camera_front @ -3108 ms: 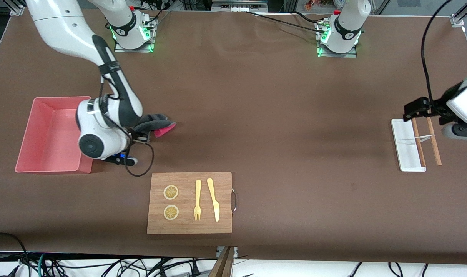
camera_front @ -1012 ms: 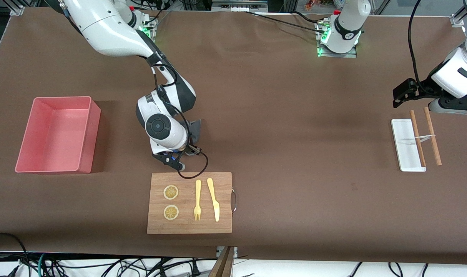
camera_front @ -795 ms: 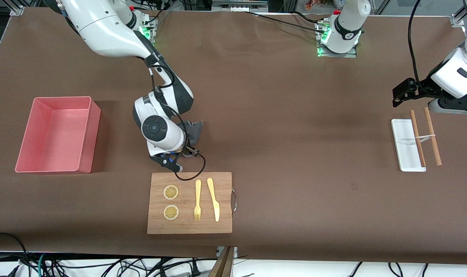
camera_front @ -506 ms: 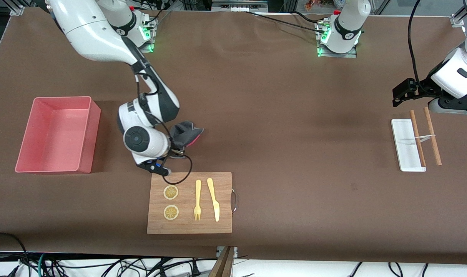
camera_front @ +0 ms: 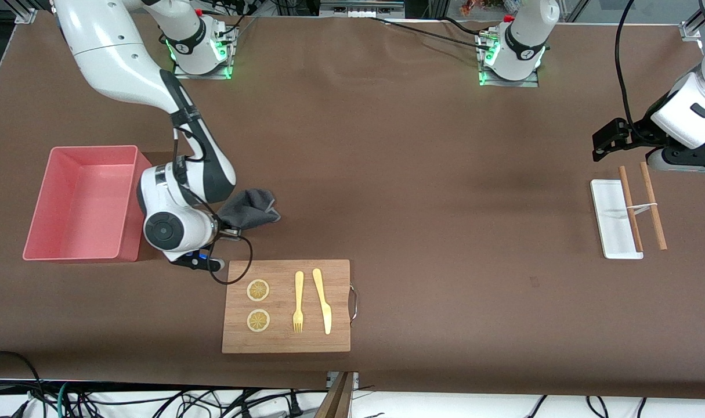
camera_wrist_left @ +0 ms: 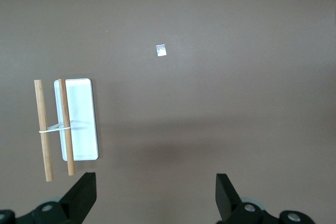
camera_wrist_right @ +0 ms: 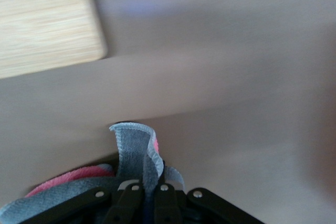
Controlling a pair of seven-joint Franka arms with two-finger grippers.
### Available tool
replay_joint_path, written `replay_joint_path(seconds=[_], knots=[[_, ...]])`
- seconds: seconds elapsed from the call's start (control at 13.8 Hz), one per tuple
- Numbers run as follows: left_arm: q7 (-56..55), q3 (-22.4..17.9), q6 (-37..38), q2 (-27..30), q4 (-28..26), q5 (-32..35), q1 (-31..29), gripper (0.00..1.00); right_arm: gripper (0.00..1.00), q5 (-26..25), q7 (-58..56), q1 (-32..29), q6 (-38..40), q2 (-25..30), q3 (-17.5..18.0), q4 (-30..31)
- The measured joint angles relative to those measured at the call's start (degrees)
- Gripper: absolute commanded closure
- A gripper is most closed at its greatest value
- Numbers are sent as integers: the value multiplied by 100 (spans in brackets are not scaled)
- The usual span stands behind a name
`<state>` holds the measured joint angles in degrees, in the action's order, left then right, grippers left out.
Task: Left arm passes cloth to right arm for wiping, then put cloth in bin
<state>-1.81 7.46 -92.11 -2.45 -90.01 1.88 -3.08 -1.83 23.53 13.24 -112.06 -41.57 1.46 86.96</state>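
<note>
The cloth (camera_front: pixel 249 207), dark grey with a pink underside, is bunched on the table between the pink bin (camera_front: pixel 56 174) and the wooden cutting board. My right gripper (camera_front: pixel 221 223) is shut on the cloth; in the right wrist view the fingers pinch a grey and pink fold of the cloth (camera_wrist_right: pixel 134 153) low over the table. The bin stands at the right arm's end of the table, close beside the right wrist. My left gripper (camera_wrist_left: pixel 156 203) is open and empty, held in the air near the white tray (camera_front: pixel 612 217) at the left arm's end.
A wooden cutting board (camera_front: pixel 286 331) with two lemon slices (camera_front: pixel 258 290), a yellow fork (camera_front: pixel 298 302) and a yellow knife (camera_front: pixel 322 301) lies nearer the front camera than the cloth. Two wooden sticks (camera_front: pixel 642 206) lie along one side of the white tray.
My right gripper has dragged the cloth over the table from beside the board toward the bin. The left arm has not moved in the last second.
</note>
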Motion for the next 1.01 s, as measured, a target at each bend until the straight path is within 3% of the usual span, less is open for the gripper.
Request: replay_joint_path(seconds=[0.36,0.58,1.01], knots=[[-1,3,6,0,0,0,0,0,100,0,-1181,-113,34,53,-519,0],[-1,3,7,0,0,0,0,0,100,1,-1380,-195,108,186,-601,-46],[-1,2,8,0,0,0,0,0,100,49,-1223,-171,1943,944,-457,-811]])
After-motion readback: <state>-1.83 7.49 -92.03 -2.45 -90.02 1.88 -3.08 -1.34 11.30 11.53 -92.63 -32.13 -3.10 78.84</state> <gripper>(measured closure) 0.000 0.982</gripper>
